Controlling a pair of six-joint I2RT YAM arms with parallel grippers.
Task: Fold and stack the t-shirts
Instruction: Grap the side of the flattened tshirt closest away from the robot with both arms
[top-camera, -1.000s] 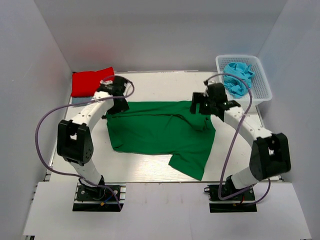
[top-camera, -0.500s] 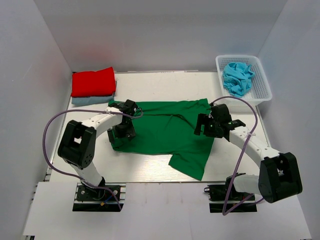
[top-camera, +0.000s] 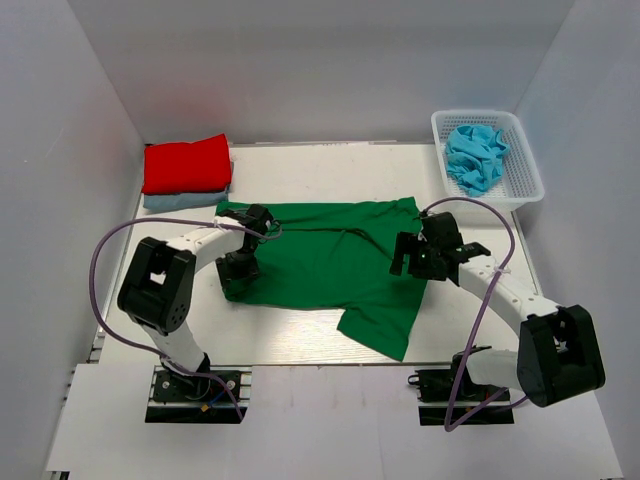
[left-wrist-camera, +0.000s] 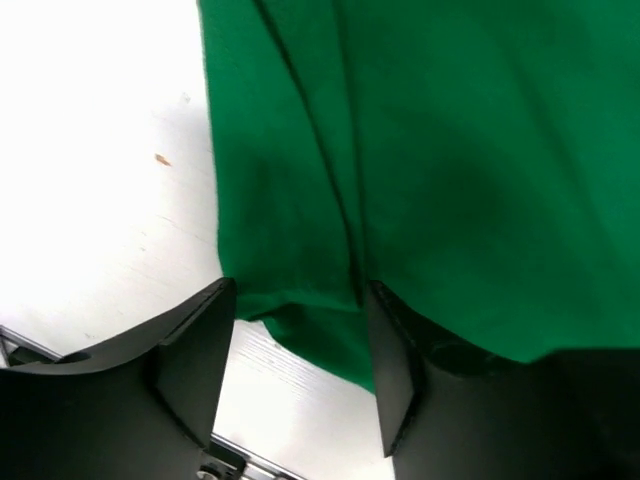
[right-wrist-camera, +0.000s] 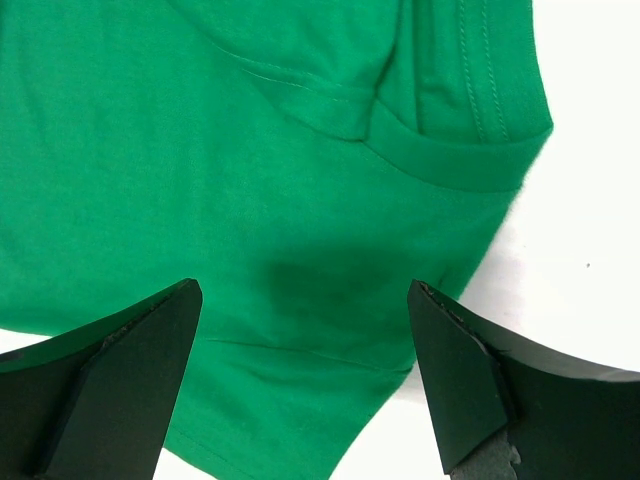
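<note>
Hovering low at opposite sides of the dark green t-shirt (top-camera: 330, 265), both arms reach in from the near edge of the desk (top-camera: 320, 170).

The left end effector (top-camera: 240, 268) is at the shirt's left edge. Its wrist cam shows the jaws partway apart, narrower than the other pair, w/ a fold of the green edge lying btwn the fingers (left-wrist-camera: 195, 350). Bare desk shows just left of that fold. Nothing looks pinched; can't tell if the tips touch the cloth.

The right end effector (top-camera: 408, 255) is over the shirt's right side, jaws wide, holding nothing. Straight ahead of it in its own cam is a stitched hem band, w/ plain green under and btwn the fingers (right-wrist-camera: 130, 380) and white desk off to the right.

The shirt lies spread on the desk btwn the two end effectors, wrinkled near the ctr. One corner trails toward the near edge, nearer the arm bases than the right end effector and a bit to its left.

Well beyond the left end effector, in the far-left corner, a folded red t-shirt (top-camera: 186, 163) sits on top of a folded pale blue t-shirt (top-camera: 180, 201). Beyond the right end effector, far right, a white mesh basket (top-camera: 527, 165) holds crumpled turquoise t-shirts (top-camera: 475, 155).
</note>
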